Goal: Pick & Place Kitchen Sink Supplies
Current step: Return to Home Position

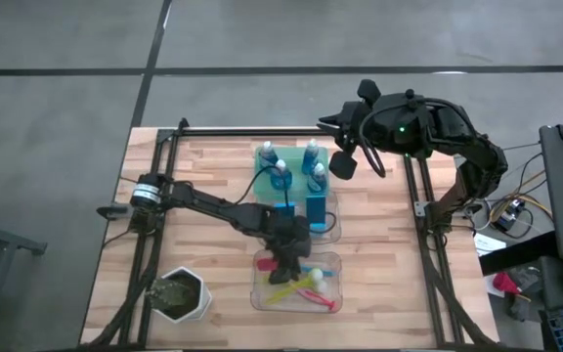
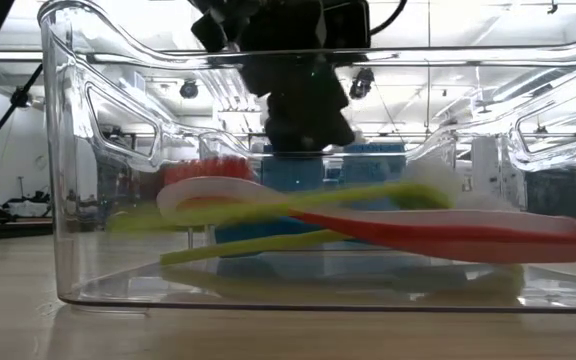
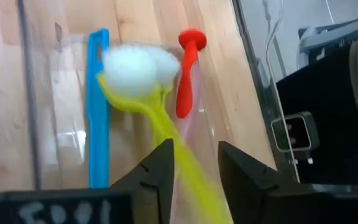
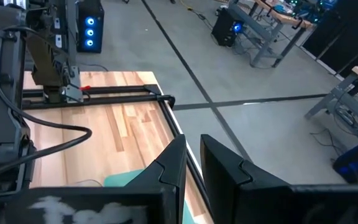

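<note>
The left hand (image 1: 283, 262) hangs just above the brush bin (image 1: 258, 293) at the counter's (image 1: 213, 166) front edge. Its fingers (image 3: 163, 168) are parted a narrow way and clamp nothing. In the left wrist view the yellow-green brush (image 3: 135, 68) lies in the bin below, its white head away from the hand and its handle running under the gap between the fingers. The blue brush (image 3: 98, 124) lies alongside it on one side and the red brush (image 3: 187, 81) on the other. The low view shows yellow-green and red handles crossing on the bin floor. Behind that bin, the sponges (image 1: 317, 208) stand in a second clear bin (image 1: 332, 227). Four bottles (image 1: 281, 171) stand in the green tray (image 1: 259, 184) farther back. The right hand (image 4: 192, 140) is folded back high over the counter, just right of the bottle tray, fingers a slit apart and empty. A white pot (image 1: 182, 295) sits at the front left.
</note>
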